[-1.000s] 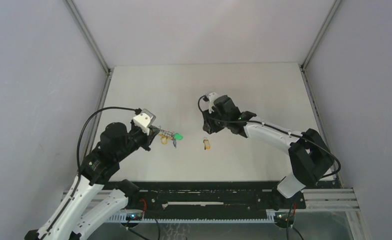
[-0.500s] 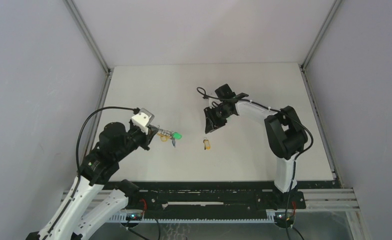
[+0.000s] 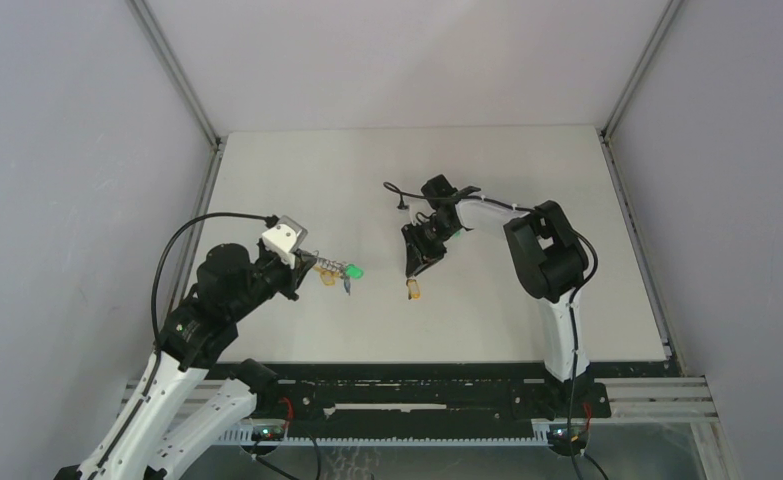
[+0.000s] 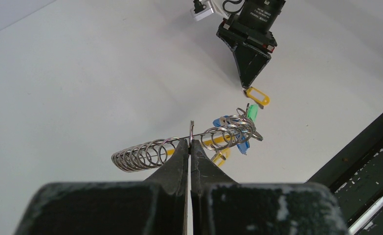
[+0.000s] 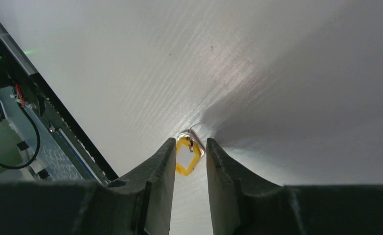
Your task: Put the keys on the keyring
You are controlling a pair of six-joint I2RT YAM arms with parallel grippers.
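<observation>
The left fingers (image 4: pixel 175 164) are pressed together on the keyring (image 4: pixel 145 154). They pinch its thin wire about midway along, so the ring sticks out sideways past the tips, held above the worktop (image 3: pixel 527 180). On one side of the pinch the silvery coils bunch in a tight row. On the other side a looser cluster of coils carries the keys (image 4: pixel 238 142) — a green one (image 4: pixel 251 111) farthest from the fingers, a blue one below the cluster, and a yellow one (image 4: pixel 220 156) dangling nearest the fingertips. A yellow strip shows through the coils. A short end of wire stands up just beyond the closed tips.

The loose key (image 5: pixel 187 156) has a yellow head and a small silver ring at its far end. It lies flat on the worktop near the middle, apart from the keyring and to its right in the top view.

The right fingers (image 5: pixel 160 171) point steeply down at the loose key, their tips low at the worktop. They stand a little apart with the key's yellow head in the narrow gap between them. They flank it closely on both sides, but whether either finger touches it cannot be told. In the left wrist view these fingers taper to a point right at the loose key's near end, beyond the ring's cluster of keys.
</observation>
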